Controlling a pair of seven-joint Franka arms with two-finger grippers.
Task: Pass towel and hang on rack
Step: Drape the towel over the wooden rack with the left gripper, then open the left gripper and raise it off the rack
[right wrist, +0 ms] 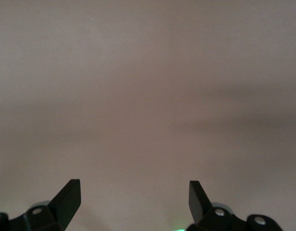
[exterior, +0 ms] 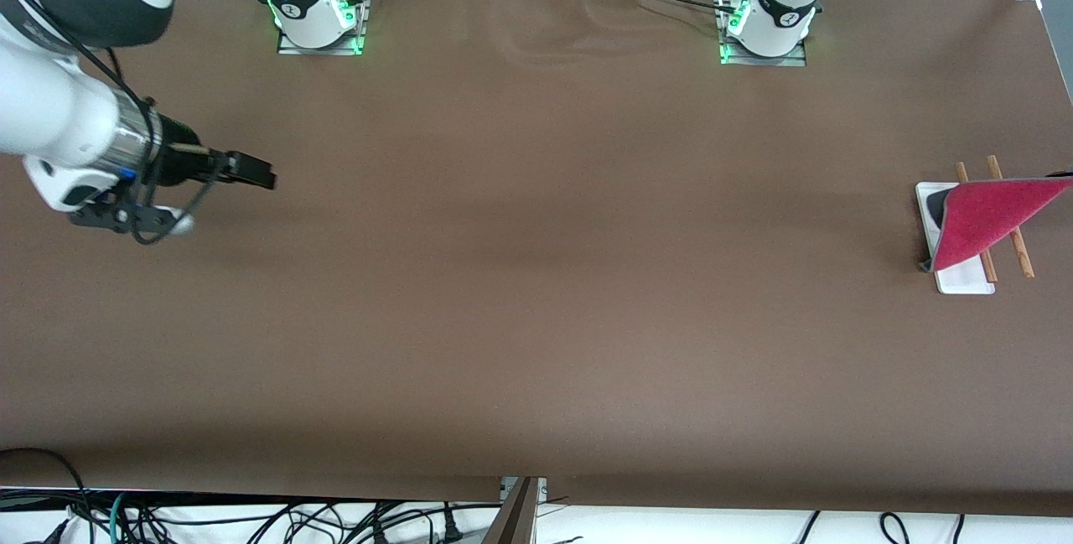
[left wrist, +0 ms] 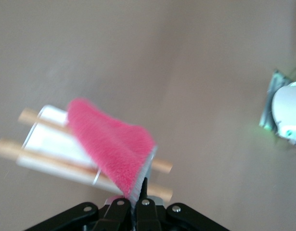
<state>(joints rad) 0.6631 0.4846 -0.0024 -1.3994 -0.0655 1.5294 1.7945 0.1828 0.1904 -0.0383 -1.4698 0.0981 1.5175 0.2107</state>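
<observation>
My left hand (left wrist: 136, 204) pinches the pink towel (exterior: 985, 217) over the rack (exterior: 964, 280); I should lower it across both rods evenly, while my right hand (right wrist: 134, 198) waits spread over bare bench (exterior: 536, 276).

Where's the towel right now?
The towel hangs from the left gripper, draped over the rack at the left arm's end of the table.

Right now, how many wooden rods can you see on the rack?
2. Both rods stand side by side on the rack, partly covered by the towel held in the left tool.
</observation>
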